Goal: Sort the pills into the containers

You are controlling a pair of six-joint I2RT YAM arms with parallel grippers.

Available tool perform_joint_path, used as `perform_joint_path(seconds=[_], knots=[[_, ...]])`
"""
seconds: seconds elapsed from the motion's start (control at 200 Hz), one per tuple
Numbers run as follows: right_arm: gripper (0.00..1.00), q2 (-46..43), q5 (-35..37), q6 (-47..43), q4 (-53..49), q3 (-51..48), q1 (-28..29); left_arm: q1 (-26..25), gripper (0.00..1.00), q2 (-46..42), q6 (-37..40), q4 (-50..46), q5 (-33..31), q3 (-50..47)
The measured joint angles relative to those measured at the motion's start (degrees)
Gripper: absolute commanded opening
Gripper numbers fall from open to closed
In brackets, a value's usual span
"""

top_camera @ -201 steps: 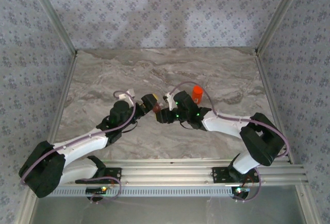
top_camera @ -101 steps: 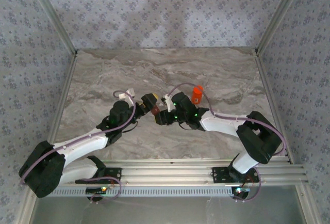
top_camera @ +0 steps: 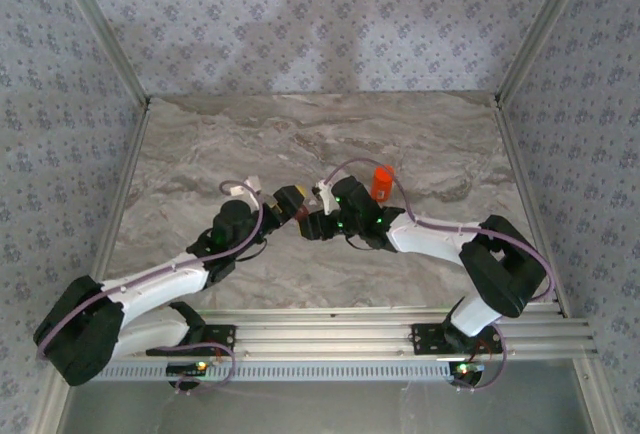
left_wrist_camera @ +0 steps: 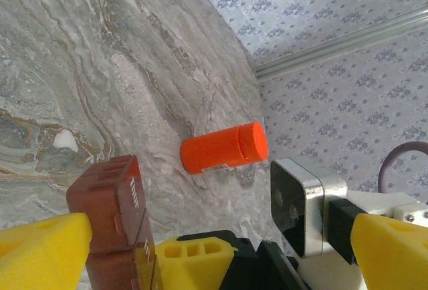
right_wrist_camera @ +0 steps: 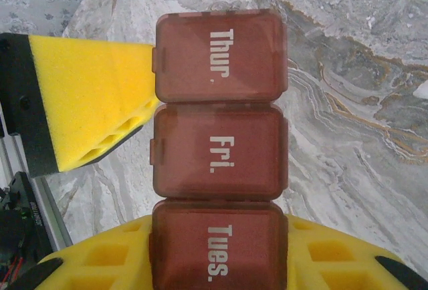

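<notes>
Right gripper (top_camera: 316, 221) clamped on pill box (right_wrist_camera: 219, 151); left gripper (top_camera: 289, 197) spread wide at Thur. cell (right_wrist_camera: 221, 56). Hold box level, steady.

— How much of the containers (right_wrist_camera: 219, 150) can you see?
— From my right wrist, the Tues. cell runs off the bottom edge, where my right gripper (right_wrist_camera: 217, 263) pinches it. From my left wrist, the lower end is cut off too.
— And that white speck (left_wrist_camera: 65, 140) on the table (left_wrist_camera: 100, 36)?
— Too small to tell what it is. From above, the containers are only a dark blob.
</notes>
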Motion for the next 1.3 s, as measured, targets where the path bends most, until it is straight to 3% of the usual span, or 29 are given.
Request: perform_joint_path(seconds=[1.299], knots=[[0.17, 2.1, 1.0, 0.0, 0.0, 0.7, 0.7, 0.0, 0.99, 1.6, 0.7, -1.9, 0.0, 2.0]])
